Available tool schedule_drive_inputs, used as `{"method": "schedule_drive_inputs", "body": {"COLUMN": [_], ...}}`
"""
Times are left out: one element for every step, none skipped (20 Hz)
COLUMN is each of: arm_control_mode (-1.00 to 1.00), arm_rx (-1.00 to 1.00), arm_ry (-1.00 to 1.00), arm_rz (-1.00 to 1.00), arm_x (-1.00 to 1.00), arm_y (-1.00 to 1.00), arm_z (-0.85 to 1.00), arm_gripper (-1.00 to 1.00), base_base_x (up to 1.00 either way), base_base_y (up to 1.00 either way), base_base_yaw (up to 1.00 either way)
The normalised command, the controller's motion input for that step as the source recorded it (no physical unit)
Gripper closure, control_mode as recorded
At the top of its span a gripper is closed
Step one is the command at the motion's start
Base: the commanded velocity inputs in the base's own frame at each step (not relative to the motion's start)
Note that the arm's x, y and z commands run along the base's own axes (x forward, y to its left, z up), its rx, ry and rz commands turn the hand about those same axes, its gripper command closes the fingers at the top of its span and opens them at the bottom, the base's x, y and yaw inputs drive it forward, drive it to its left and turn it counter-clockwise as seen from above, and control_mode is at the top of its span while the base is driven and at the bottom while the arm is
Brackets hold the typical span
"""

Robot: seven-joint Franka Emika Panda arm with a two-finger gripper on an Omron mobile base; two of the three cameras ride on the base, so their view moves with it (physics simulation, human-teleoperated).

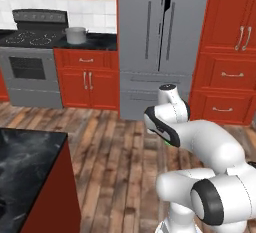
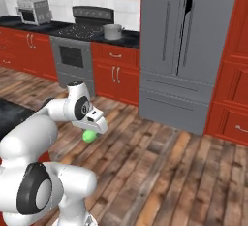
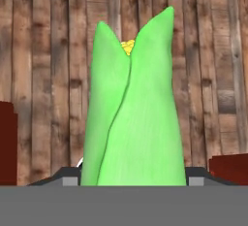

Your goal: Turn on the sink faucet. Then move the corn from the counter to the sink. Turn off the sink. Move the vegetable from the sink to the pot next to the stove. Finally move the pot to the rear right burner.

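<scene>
— Claw status?
— My claw is clamped on the corn, husk tip at 12 o'clock, above the plank floor.
— Beyond it?
— Pot at 11 o'clock, on the counter just beside the stove; fridge straight ahead.
</scene>
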Motion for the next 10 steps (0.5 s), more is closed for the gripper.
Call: {"method": "schedule_drive_inputs", "body": {"arm_control_mode": [1.0, 1.0, 1.0, 1.0, 1.0, 1.0, 1.0, 1.0, 1.0, 1.0], "arm_rx": [0.0, 0.0, 0.0, 0.0, 0.0, 0.0, 0.0, 0.0, 0.0, 0.0], "arm_ry": [0.0, 0.0, 0.0, 0.0, 0.0, 0.0, 0.0, 0.0, 0.0, 0.0], "arm_rz": [0.0, 0.0, 0.0, 0.0, 0.0, 0.0, 0.0, 0.0, 0.0, 0.0], "arm_x": [0.0, 0.0, 0.0, 0.0, 0.0, 0.0, 0.0, 0.0, 0.0, 0.0], "arm_y": [0.0, 0.0, 0.0, 0.0, 0.0, 0.0, 0.0, 0.0, 0.0, 0.0], "arm_z": [0.0, 0.0, 0.0, 0.0, 0.0, 0.0, 0.0, 0.0, 0.0, 0.0], "arm_gripper": [1.0, 1.0, 1.0, 1.0, 1.0, 1.0, 1.0, 1.0, 1.0, 1.0], "base_base_x": [0.57, 0.56, 0.58, 0.54, 0.52, 0.54, 0.52, 0.53, 0.5, 0.51], "base_base_y": [-0.25, -0.24, -0.22, -0.22, -0.18, -0.18, -0.18, -0.17, -0.18, -0.19], "base_base_yaw": [0.0, 0.0, 0.0, 0.0, 0.0, 0.0, 0.0, 0.0, 0.0, 0.0]}}
